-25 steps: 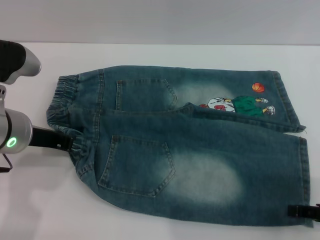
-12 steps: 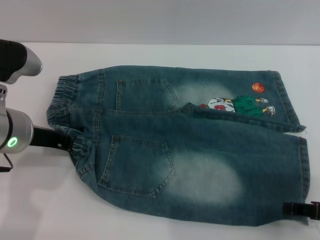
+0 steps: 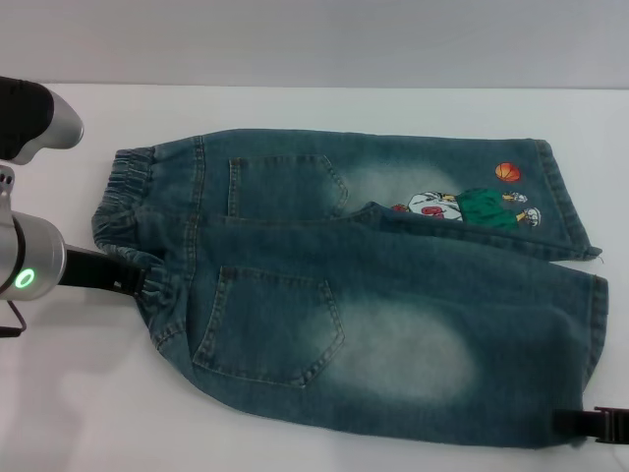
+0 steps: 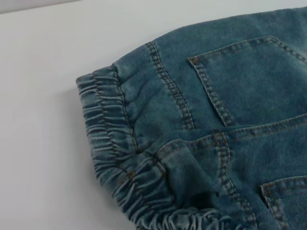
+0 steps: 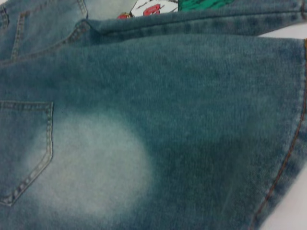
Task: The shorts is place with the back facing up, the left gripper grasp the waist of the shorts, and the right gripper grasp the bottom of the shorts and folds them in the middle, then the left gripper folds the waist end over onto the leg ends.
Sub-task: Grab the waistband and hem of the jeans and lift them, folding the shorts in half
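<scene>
L fingers point(image 3: 145, 285) at ruched elastic waist, faded denim shorts point(image 3: 373, 295)

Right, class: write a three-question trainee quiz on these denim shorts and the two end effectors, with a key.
1. True or false: the shorts lie back pockets up.
2. Which end effector is at the waistband? A left, B right.
3. Fill in: the right end effector is at the near leg's ____.

Key: 1 true. 2 A: the left end effector. 3 hem.
</scene>
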Motion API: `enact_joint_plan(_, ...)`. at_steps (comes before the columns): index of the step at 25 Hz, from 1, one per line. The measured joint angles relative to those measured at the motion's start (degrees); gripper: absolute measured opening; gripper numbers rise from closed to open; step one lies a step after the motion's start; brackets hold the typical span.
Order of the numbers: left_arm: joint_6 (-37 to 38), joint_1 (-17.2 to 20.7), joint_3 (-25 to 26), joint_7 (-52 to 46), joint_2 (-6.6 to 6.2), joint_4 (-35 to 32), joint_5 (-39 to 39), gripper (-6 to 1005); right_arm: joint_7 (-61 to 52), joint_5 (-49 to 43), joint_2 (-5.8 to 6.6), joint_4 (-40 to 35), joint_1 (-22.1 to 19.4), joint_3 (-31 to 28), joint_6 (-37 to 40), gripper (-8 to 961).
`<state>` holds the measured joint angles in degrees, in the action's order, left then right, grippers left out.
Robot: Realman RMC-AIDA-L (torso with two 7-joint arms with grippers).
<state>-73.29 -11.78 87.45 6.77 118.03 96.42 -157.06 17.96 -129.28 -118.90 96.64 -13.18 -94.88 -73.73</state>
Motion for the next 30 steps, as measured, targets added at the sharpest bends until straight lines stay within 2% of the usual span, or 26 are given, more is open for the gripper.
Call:
enact_joint_plan(3, 0.0, 0.0, 0.0, 0.0, 0.0, 0.0, 0.0, 45, 0.1, -0.1, 0.06, -0.3, 0.3, 0.1, 0.0, 272)
enact_joint_plan(11, 0.4, 0.0, 0.4, 0.0, 0.0, 0.0, 0.0, 45, 0.8, 0.2, 0.07, 0.9, 0.7, -0.2, -0.5, 78)
enact_joint_plan(20, 2.9, 0.1, 0.5, -0.2, 0.0, 0.0, 0.0, 45, 3.5, 3.6, 0.01, 4.0, 1.7, -0.4, 0.6, 61)
enact_joint_plan(26, 6.2, 0.7, 1.2, -0.5, 0.0, -0.1, 0.0, 44, 8.6, 8.2, -0.01, 3.0, 1.8, -1.3, 6.1, 60)
enact_joint_plan(30, 9.6, 1.1, 2.0, -0.5, -0.01, 0.0, 0.9, 44, 12.9, 13.3, -0.08, 1.1, 1.8, -4.0, 8.6, 60)
